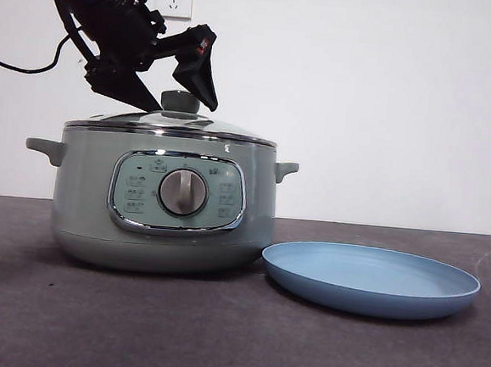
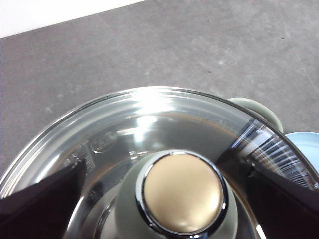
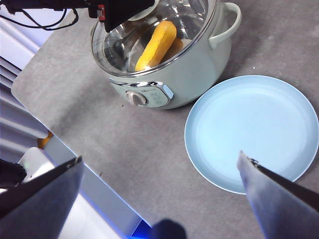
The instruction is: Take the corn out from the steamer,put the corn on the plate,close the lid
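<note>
I see the grey table [image 1: 216, 343] carrying everything. On it the sage-green steamer [image 1: 82, 205] sits at about 9 o'clock in the front view, control panel and silver dial [image 1: 183, 192] facing me. The light-blue plate [image 1: 441, 297] lies at 4 o'clock from it, its rim just beside the pot's base, bare.

The glass lid [image 1: 224, 129] is seated on the steamer, steel rim level all round. Through the glass, from my right wrist camera, I make out the corn [image 3: 157, 42] lying inside the pot.

My left gripper [image 1: 170, 80] comes in from 11 o'clock in the front view and hangs over the lid's knob [image 2: 182, 194]; its two black jaws are spread wide, one to each side of the knob, gripping nothing. From the front I cannot tell whether the lower jaw tip touches the glass.

My right gripper [image 3: 159, 172] hovers high above the table with jaws released and apart, looking down on plate and steamer.
</note>
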